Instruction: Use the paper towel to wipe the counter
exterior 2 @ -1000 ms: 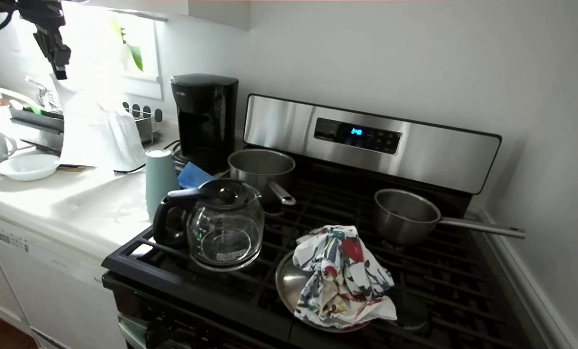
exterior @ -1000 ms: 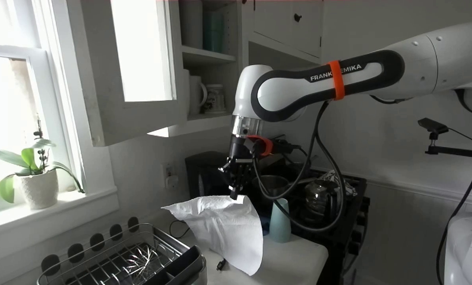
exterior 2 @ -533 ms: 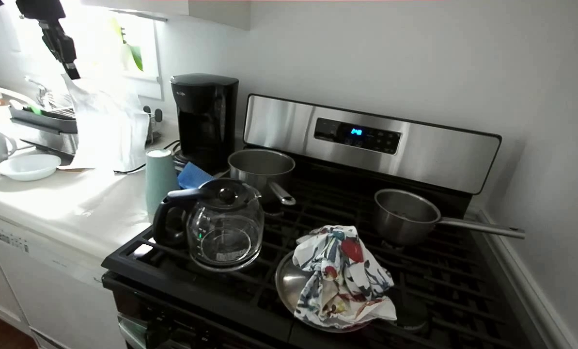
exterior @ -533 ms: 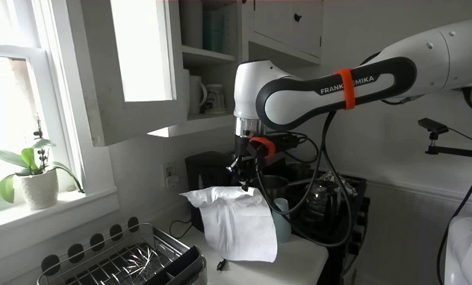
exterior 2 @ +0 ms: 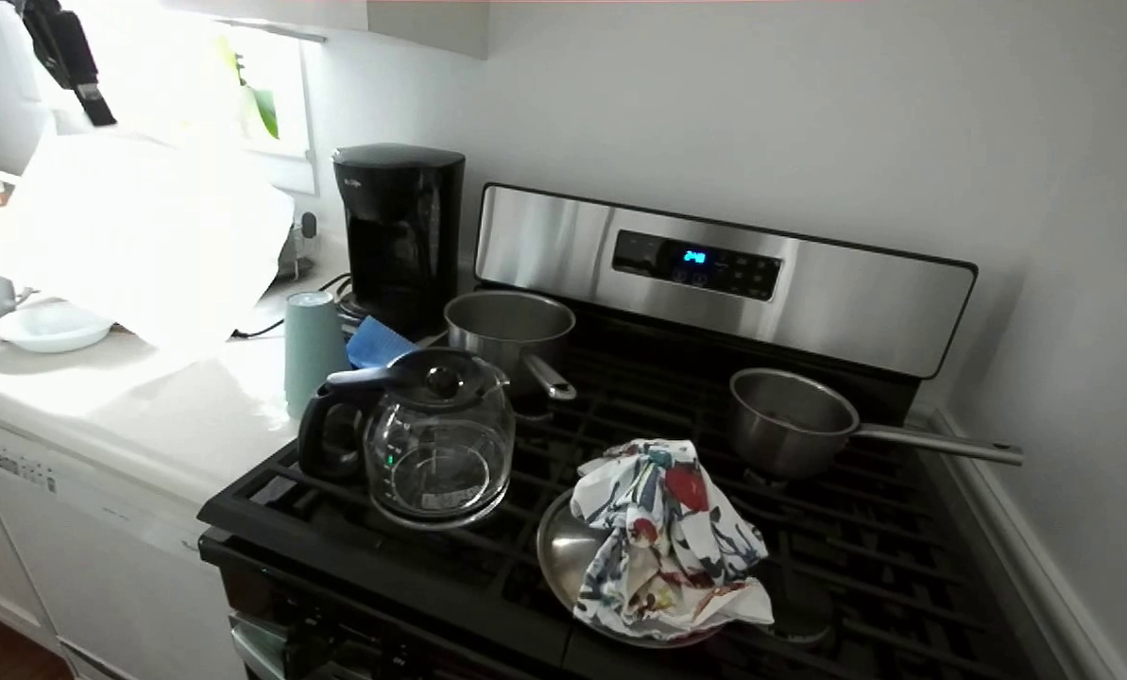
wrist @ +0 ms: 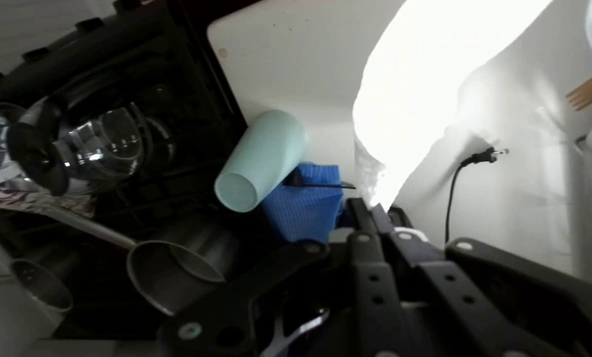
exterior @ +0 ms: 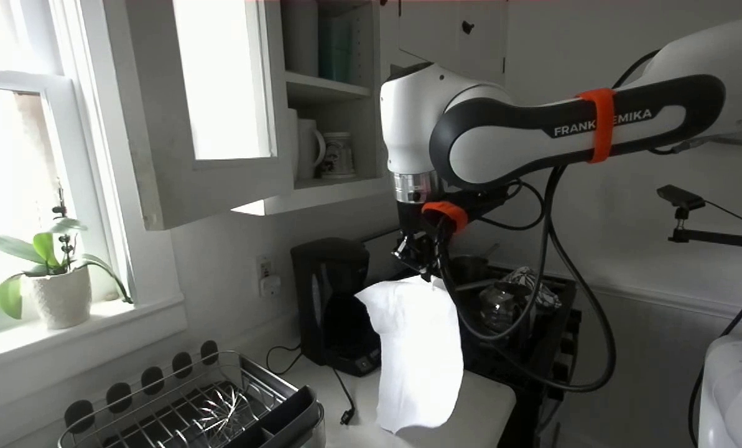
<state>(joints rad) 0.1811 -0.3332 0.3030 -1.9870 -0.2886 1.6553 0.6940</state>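
Note:
My gripper (exterior: 428,275) is shut on the top edge of the white paper towel (exterior: 417,348) and holds it in the air. The towel hangs down over the white counter (exterior: 486,404); I cannot tell whether its lower end touches. In an exterior view the gripper (exterior 2: 100,121) is at the upper left, with the overexposed towel (exterior 2: 157,227) spread wide above the counter (exterior 2: 185,416). In the wrist view the closed fingertips (wrist: 372,206) pinch the towel (wrist: 410,84), which runs up and away over the counter (wrist: 305,64).
A pale blue cup (exterior 2: 313,354) stands by the stove edge, near a blue cloth (wrist: 305,203). A coffee maker (exterior: 333,305), dish rack (exterior: 221,404), white bowl (exterior 2: 53,326) and plug (wrist: 484,156) are around. The stove holds a glass carafe (exterior 2: 440,444) and pots (exterior 2: 511,326).
My gripper has moved up and rightward in an exterior view, carrying the towel. The towel has swung and looks narrower, uncovering the coffee maker's base and hiding the cup there.

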